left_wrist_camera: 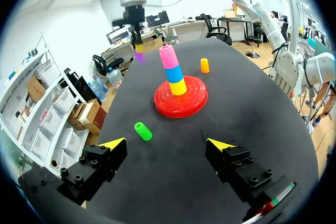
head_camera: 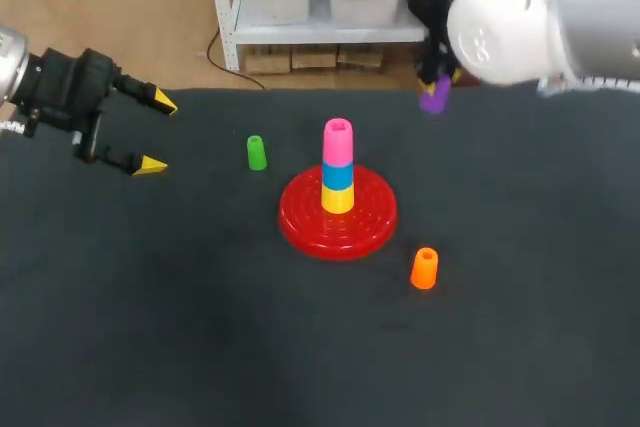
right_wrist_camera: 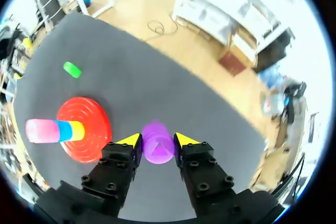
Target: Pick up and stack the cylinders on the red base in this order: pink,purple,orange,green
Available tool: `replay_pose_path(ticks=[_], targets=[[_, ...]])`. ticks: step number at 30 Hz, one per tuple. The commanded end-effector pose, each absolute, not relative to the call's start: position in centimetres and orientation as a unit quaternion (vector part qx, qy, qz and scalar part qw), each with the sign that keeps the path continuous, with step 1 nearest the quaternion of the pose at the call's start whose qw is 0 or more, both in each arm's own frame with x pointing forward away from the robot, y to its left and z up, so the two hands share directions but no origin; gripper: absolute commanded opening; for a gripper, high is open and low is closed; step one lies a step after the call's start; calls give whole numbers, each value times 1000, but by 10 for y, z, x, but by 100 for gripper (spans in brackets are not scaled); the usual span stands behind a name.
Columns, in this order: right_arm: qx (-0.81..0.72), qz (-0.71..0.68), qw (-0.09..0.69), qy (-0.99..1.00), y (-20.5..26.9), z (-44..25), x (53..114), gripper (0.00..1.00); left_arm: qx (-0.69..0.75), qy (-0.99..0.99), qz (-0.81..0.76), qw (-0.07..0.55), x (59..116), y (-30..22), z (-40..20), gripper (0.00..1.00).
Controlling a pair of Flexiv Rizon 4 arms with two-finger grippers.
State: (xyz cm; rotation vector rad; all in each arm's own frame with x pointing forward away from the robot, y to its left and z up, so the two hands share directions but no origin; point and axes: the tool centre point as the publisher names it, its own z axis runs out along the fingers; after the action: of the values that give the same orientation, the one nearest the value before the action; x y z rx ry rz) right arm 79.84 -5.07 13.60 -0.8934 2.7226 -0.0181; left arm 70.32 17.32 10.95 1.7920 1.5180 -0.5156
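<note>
Purple plastic cylinder (right_wrist_camera: 157,149) is gripped between the two yellow-tipped fingers of the right hand (right_wrist_camera: 157,140), which is closed on it from both sides. In the head view it is seen near the far edge of the dark desk (head_camera: 200,327), well apart from the round red ribbed base (head_camera: 300,222). It is lifted clear of the surface, and the left wrist view shows that it hangs above the desk. On the base a column of three pieces is already stacked: a yellow cylinder (head_camera: 338,198) at the bottom, a blue cylinder (head_camera: 338,176) over it, and the pink cylinder (head_camera: 338,140) on top, upright and apparently seated straight. The pink step can therefore be judged done, and the purple step is in hand, with the carry to the column and the placing on the pink piece yet to be made. The orange cylinder (head_camera: 424,268) is left standing on the desk near the base, on its near right side, and the green cylinder (head_camera: 256,152) is left on the desk to the left of the base; both are untouched. The left hand (head_camera: 158,134) is held wide open and empty over the left part of the desk, with the green cylinder just ahead of its fingers. Three of the four placements are thus judged to be outstanding.
</note>
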Motion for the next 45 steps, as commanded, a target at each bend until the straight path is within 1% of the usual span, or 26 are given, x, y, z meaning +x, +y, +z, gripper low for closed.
replay_pose_path(ticks=[1, 9, 14, 21, 30, 38, 45], targets=[[-379, -33, 146, 913, -23, 193, 783, 0, 695, 588, -199, 363, 702, 174, 109, 100], [-458, -13, 133, 879, 35, 222, 754, 0, 695, 588, -199, 363, 702, 174, 109, 100], [-480, 0, 113, 870, 52, 232, 730, 0, 695, 588, -199, 363, 702, 174, 109, 100], [-479, 8, 90, 873, 62, 225, 720, 0, 695, 588, -199, 363, 702, 174, 109, 100], [-473, 23, 103, 875, 77, 217, 708, 0, 695, 588, -199, 363, 702, 174, 109, 100], [-446, 35, 115, 887, 70, 215, 707, 0, 695, 588, -199, 363, 702, 174, 109, 100], [-447, 37, 97, 888, 64, 212, 707, 0, 695, 588, -199, 363, 702, 174, 109, 100]])
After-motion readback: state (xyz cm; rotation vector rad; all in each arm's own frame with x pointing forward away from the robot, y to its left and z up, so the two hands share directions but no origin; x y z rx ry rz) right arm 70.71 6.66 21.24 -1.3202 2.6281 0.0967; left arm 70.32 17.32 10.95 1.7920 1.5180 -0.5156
